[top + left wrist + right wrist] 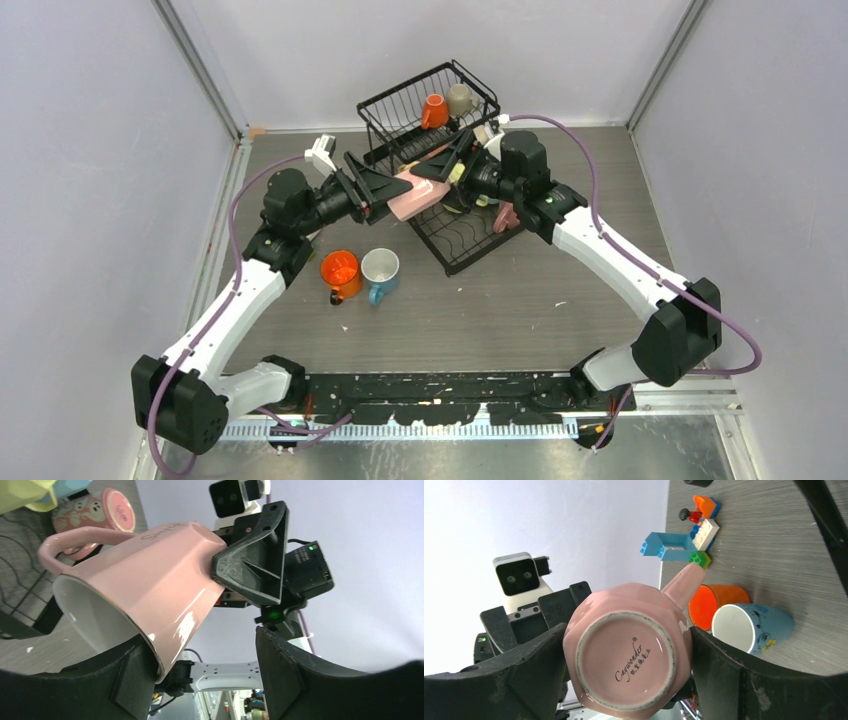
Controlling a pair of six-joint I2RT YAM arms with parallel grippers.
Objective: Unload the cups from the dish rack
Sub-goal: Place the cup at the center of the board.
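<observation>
- Top external: two mugs are out. An orange mug [340, 270] and a blue mug [381, 270] stand side by side on the table [540, 320], just off the near-left corner of the rack [398, 104].
- A third, the pink mug [415, 195], hangs in the air on its side at the rack's left edge, between the two arms.
- Left in the rack: a second orange mug [434, 110] and a beige mug [459, 98] in the upper basket. Left wrist view adds a patterned pink mug [95, 510] and a yellow mug [22, 492] lower down. I judge well under half done.
- Right gripper [442, 166]: fingers pinch the pink mug at its base. In the right wrist view the base fills the gap between them, with its bottom towards the camera.
- Left gripper [385, 190]: fingers spread around the mug's open end. One finger [132, 680] touches the rim; the other finger [287, 675] stands clear of it. My reading is a handover, with the left side not yet gripping.
</observation>
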